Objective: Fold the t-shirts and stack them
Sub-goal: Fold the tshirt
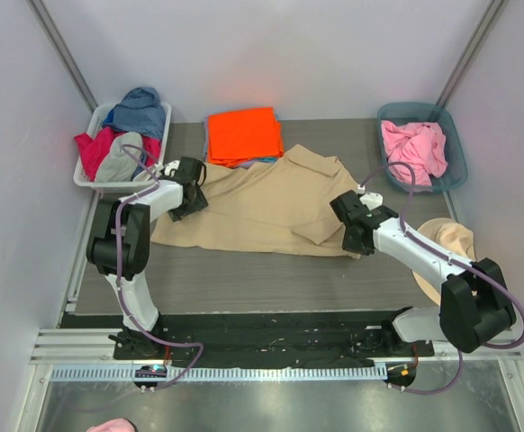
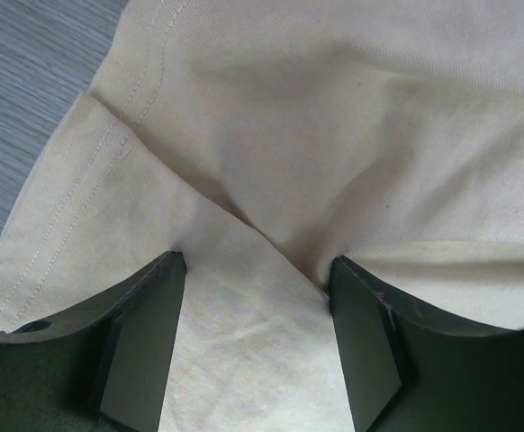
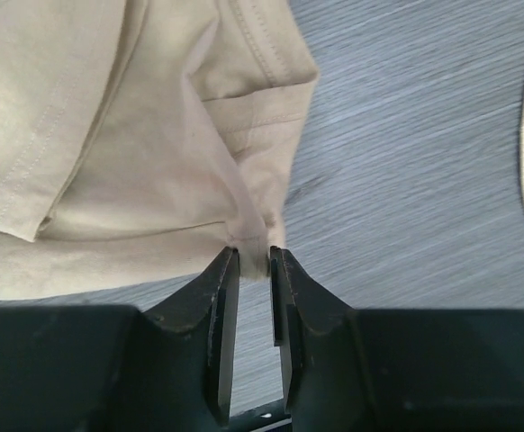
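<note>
A tan collared t-shirt point(image 1: 262, 207) lies spread across the middle of the table. My left gripper point(image 1: 193, 200) sits on its left edge. In the left wrist view this gripper point(image 2: 257, 261) is open, jaws wide apart, with a fold of tan cloth point(image 2: 244, 342) lying between them. My right gripper point(image 1: 350, 236) is at the shirt's right lower corner. In the right wrist view it point(image 3: 254, 254) is shut, pinching the shirt's edge point(image 3: 253, 229) at its fingertips. A folded bright orange t-shirt point(image 1: 244, 135) lies at the back of the table. A pink t-shirt point(image 1: 412, 148) is crumpled in the teal bin.
A white bin point(image 1: 89, 175) at the back left holds several crumpled garments, blue, red and grey. A teal bin point(image 1: 456, 157) stands at the back right. A tan hat point(image 1: 449, 241) lies at the table's right edge beside my right arm. Grey walls enclose the table.
</note>
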{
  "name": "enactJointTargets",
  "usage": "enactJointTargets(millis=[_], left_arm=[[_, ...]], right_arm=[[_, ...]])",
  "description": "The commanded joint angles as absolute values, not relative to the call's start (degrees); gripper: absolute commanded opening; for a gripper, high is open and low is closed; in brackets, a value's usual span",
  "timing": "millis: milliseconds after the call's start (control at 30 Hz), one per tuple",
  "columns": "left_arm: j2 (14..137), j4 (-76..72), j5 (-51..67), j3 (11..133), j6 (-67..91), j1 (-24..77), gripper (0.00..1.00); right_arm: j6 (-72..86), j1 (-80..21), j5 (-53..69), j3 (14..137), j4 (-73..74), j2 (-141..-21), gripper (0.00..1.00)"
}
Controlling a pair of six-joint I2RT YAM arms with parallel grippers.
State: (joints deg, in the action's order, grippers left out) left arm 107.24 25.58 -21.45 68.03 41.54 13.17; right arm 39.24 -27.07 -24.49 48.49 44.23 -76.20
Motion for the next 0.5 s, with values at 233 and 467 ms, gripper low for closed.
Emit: enactJointTargets(millis=[233,467], left_arm=[[109.1,28.0,-20.4,66.7,41.6,12.2,0.67],[109.1,27.9,-20.4,66.7,41.6,12.2,0.66]], right_arm=[[37.1,-26.8,-28.1,51.2,49.5,-78.8,0.22],[37.7,-26.8,-28.7,51.9,51.8,-79.3,0.03]])
